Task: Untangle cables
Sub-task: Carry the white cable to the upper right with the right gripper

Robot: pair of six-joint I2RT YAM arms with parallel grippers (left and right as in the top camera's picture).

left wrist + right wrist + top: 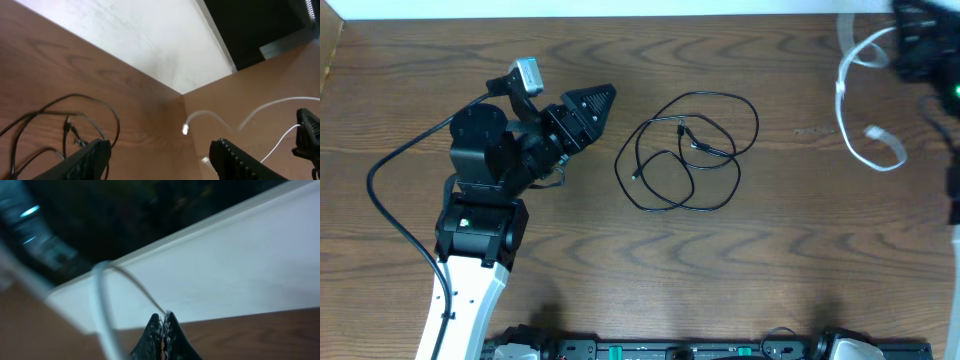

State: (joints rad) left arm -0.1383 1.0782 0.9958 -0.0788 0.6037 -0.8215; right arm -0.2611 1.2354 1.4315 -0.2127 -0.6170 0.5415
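Partly done: white cable separated off at the table's right end, pinched in the clenched right gripper. Left to sort (apparently) — black cables in crossing loops mid-table, beside the released, empty left gripper.

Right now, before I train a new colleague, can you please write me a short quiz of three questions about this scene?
1. True or false: the white cable is tangled with the black cables.
2. Fill in: the jaws of the left gripper stand ____ and hold nothing.
3. Which jaws pinch the white cable? A) left gripper B) right gripper C) neither
Key: 1 false; 2 open; 3 B.
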